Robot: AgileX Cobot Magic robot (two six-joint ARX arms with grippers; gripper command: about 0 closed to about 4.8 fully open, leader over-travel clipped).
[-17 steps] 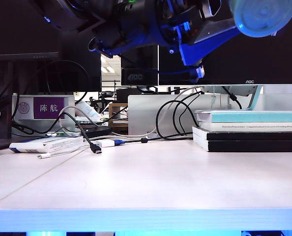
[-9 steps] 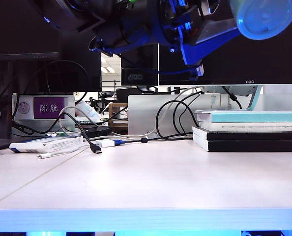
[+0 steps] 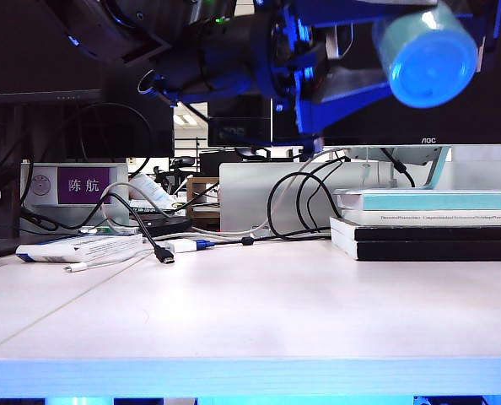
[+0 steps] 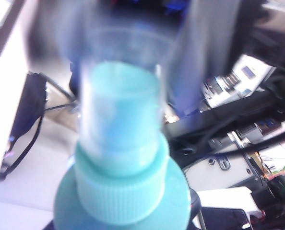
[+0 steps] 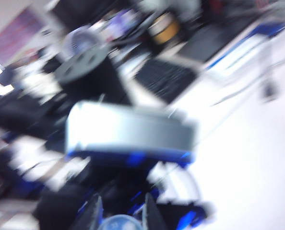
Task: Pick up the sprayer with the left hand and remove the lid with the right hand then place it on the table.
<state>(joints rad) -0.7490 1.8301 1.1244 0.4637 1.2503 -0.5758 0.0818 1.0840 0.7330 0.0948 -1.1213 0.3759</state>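
The teal sprayer (image 3: 425,55) hangs high above the white table (image 3: 250,329) at the upper right of the exterior view, its round base towards the camera. My left gripper (image 4: 123,223) is shut on its body, with the fingers hidden under the teal shoulders (image 4: 121,196). The clear lid (image 4: 121,57) shows as a blurred translucent sleeve around the pump nozzle. In the blurred right wrist view my right gripper (image 5: 122,215) has its two fingers (image 5: 94,213) on either side of the round clear lid (image 5: 121,224), shut on it.
A stack of books (image 3: 428,224) lies at the right rear of the table. At the left rear lie a white tube (image 3: 78,249), black cables (image 3: 149,236) and a purple name plate (image 3: 69,184). A silver box (image 3: 259,198) and monitors (image 3: 402,110) stand behind.
The sprayer has shifted down and to the left in the exterior view and tilted, showing more of its side. The arms above the table have turned with it.
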